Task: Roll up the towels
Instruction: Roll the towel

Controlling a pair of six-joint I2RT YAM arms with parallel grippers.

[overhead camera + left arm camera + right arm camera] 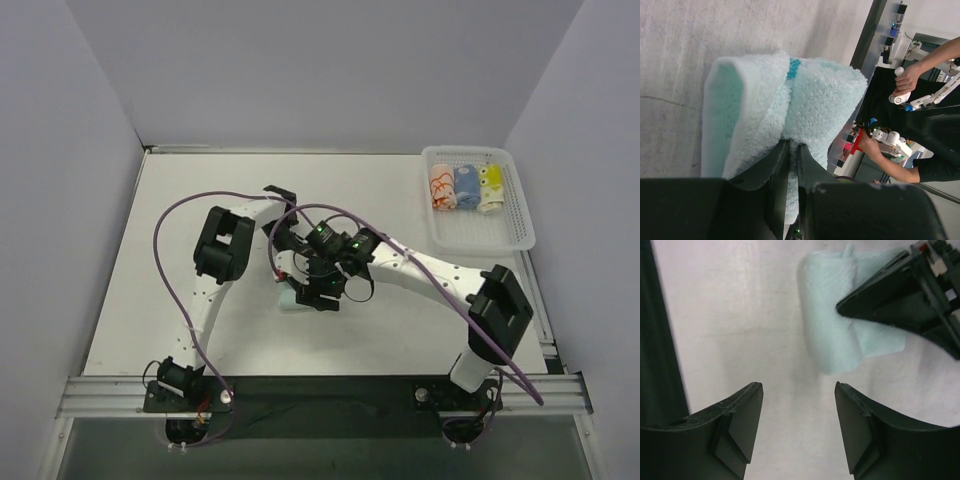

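Looking down from above, the mint towel (289, 299) lies bunched on the table (180, 200) near the middle, under the spot where the two wrists meet. The left gripper (290, 283) comes onto it from the far side, and the right gripper (318, 300) sits just beside it on the right; the fingers are too small to read here. Three rolled towels (465, 187) lie side by side in the basket (520, 235) at the far right corner, well apart from the arms. From the left wrist, the mint towel is doubled over into a thick, fluffy wad directly ahead of the fingers (775, 165), which are drawn almost together with a fold of cloth pinched between their tips. From the right wrist, that gripper's own fingers (740, 425) stand wide apart over bare table, holding and touching nothing. The mint towel lies beyond their tips, up and to the right, with the left gripper's dark fingers clamped on it.
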